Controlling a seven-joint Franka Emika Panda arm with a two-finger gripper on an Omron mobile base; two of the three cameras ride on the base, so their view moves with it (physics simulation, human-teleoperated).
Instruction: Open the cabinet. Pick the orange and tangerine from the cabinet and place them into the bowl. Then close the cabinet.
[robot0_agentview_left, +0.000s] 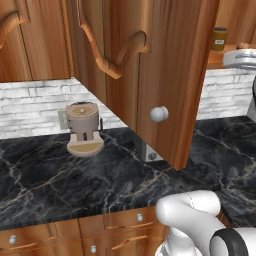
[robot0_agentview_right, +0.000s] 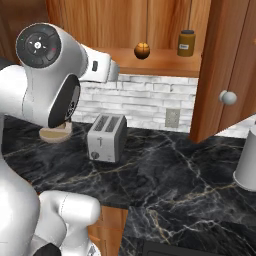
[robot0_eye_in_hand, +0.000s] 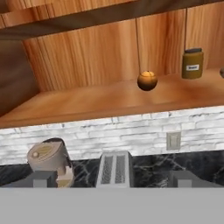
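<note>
On the black marble counter (robot0_agentview_right: 165, 165) you see, from left to right, the beige coffee machine (robot0_eye_in_hand: 47, 158) and the toaster (robot0_agentview_right: 106, 136), above them on the open cabinet's (robot0_agentview_right: 225, 65) shelf one orange fruit (robot0_eye_in_hand: 147, 80) beside a jar (robot0_eye_in_hand: 192, 64), while your gripper (robot0_eye_in_hand: 113, 179) stands wide open, holding nothing.

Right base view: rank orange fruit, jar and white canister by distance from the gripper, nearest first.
1. Round orange fruit: on the shelf, ahead of the gripper.
2. Jar: further right on the shelf.
3. White canister: counter, far right.
</note>
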